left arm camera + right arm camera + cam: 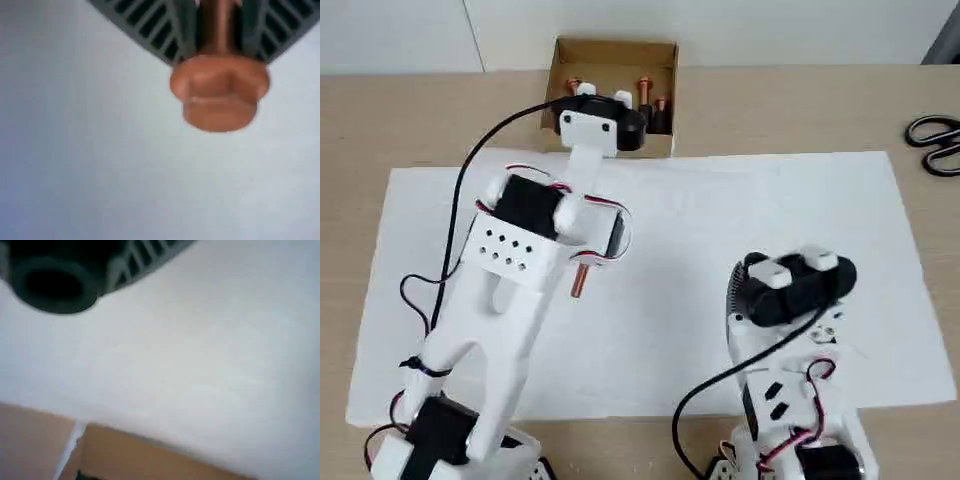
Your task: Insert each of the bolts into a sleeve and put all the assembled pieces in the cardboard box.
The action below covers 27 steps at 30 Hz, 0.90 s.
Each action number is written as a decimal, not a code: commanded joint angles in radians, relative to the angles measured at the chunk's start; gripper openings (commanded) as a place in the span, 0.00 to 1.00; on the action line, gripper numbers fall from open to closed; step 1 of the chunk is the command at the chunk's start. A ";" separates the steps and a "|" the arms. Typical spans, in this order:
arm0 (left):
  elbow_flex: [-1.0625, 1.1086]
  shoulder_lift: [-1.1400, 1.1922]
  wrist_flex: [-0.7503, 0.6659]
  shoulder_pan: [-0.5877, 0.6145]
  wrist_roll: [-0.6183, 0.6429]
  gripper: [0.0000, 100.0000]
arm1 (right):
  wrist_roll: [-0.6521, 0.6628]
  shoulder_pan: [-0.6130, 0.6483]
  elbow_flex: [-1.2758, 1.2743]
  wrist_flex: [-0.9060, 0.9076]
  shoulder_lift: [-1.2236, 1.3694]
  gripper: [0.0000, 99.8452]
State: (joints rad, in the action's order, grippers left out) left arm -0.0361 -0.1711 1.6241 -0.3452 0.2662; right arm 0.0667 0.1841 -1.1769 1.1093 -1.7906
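My left gripper [220,40] is shut on a copper bolt [220,95], whose hexagonal head sticks out past the grey ribbed fingers [150,30] above the white sheet. From above, the bolt [579,280] pokes out under the left arm's wrist, over the sheet's left half. A black sleeve [50,285] hangs over the sheet beside a grey ribbed finger [145,257], with my right gripper [80,270] shut on it. The right arm's wrist [795,285] is folded low over the sheet's right half. The cardboard box [560,75] at the table's far edge holds several bolt-in-sleeve pieces [645,95].
A white sheet [720,210] covers most of the wooden table [400,110]. Black-handled scissors [935,140] lie at the far right. The left arm's black camera housing [605,122] overhangs the box's near edge. The sheet between the two arms is bare.
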 commanded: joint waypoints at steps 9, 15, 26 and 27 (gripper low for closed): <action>-0.054 -0.060 -0.256 -0.014 0.149 0.01 | 0.011 0.176 -0.011 -0.038 -0.021 0.00; -0.148 -0.164 -0.249 -0.037 0.032 0.01 | -0.026 0.177 -0.011 -0.038 -0.021 0.00; -0.081 -0.371 -0.347 -0.192 0.087 0.01 | -0.123 0.205 -0.011 -0.065 -0.022 0.00; -0.054 -0.377 -0.345 -0.206 0.087 0.01 | -0.124 0.217 -0.011 -0.067 -0.022 0.00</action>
State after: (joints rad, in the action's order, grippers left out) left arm -0.1174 -0.5025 1.3142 -0.5171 0.3445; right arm -0.0437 0.3790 -1.1922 1.0633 -1.8044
